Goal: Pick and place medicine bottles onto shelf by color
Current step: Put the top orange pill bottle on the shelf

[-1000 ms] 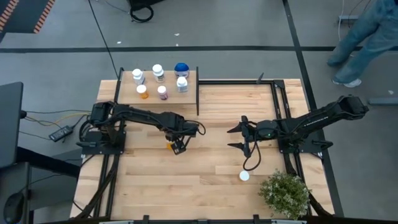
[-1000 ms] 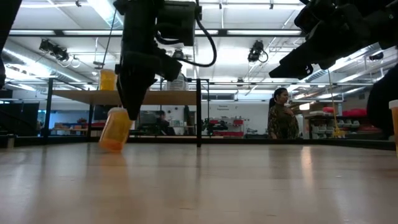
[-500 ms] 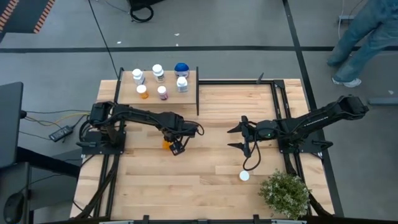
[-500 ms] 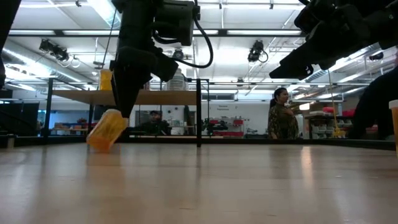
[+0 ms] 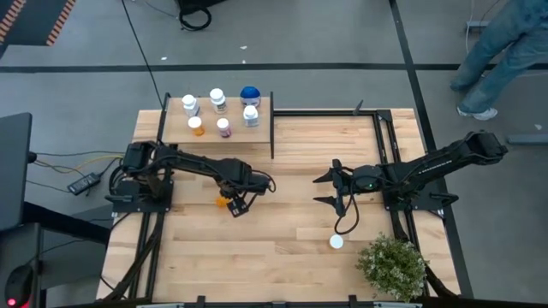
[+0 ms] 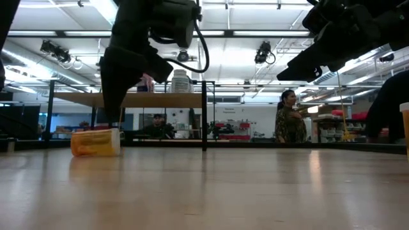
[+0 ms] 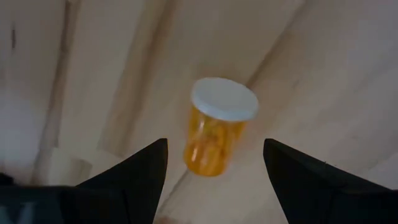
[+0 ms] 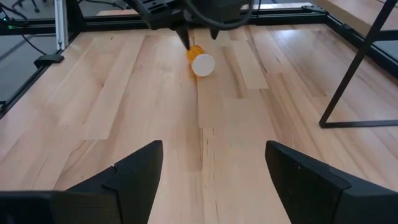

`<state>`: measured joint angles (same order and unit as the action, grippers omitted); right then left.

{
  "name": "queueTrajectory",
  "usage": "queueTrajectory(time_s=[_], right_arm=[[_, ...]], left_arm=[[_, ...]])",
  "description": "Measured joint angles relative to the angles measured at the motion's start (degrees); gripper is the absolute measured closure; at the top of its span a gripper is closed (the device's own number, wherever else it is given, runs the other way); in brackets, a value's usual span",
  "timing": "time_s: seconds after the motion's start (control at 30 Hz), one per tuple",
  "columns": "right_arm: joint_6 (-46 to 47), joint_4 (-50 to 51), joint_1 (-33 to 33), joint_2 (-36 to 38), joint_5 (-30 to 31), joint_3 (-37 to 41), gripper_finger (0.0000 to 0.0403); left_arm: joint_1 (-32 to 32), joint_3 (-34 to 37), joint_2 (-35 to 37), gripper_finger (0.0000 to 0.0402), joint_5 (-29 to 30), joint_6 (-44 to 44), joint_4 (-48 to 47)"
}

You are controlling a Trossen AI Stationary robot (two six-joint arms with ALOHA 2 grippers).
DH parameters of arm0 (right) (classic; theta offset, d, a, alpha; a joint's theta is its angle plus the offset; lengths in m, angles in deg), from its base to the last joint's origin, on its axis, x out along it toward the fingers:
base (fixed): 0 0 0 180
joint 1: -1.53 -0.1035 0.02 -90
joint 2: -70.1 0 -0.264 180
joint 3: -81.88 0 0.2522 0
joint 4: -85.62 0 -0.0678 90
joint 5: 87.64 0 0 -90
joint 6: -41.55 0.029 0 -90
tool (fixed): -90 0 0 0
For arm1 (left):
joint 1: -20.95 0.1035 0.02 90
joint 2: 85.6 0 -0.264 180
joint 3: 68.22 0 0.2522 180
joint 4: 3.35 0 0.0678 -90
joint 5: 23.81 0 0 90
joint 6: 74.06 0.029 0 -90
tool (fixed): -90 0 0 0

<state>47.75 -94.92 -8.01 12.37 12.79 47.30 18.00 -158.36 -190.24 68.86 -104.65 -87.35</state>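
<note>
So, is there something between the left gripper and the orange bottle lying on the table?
Nothing visible. The orange bottle lies on its side on the table, and the left gripper hangs open right above it, with bare wood between the fingers and the bottle. The right gripper waits farther off.

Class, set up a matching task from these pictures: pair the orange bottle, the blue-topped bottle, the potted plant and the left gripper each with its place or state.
Things:
1. orange bottle
2. blue-topped bottle
3. potted plant
4. left gripper

Places or states:
A. standing on the shelf
B. fingers open, above the fallen bottle
C. at the table's near right corner
D. lying on its side on the table

Pairs: 1-D, 2-A, 3-C, 4-B
</note>
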Motion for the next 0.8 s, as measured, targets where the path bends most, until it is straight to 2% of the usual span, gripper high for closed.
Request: queueTrajectory(time_s=[0.17, 0.37, 0.5, 0.8], right_arm=[[0.1, 0.0, 0.0, 0.0, 0.0, 0.0, 0.0111], [0.0, 0.0, 0.0, 0.0, 0.0, 0.0, 0.0111], [0.0, 0.0, 0.0, 0.0, 0.0, 0.0, 0.0111], [0.0, 0.0, 0.0, 0.0, 0.0, 0.0, 0.0111]], left_arm=[[1.8, 0.0, 0.0, 0.0129, 0.1, 1.4, -0.3], [1.8, -0.1, -0.3, 0.0129, -0.2, 3.3, 3.9], [1.8, 0.0, -2.7, 0.0129, -2.9, 5.6, 2.9], [1.6, 0.0, -6.1, 0.0129, -2.9, 9.2, 2.8]])
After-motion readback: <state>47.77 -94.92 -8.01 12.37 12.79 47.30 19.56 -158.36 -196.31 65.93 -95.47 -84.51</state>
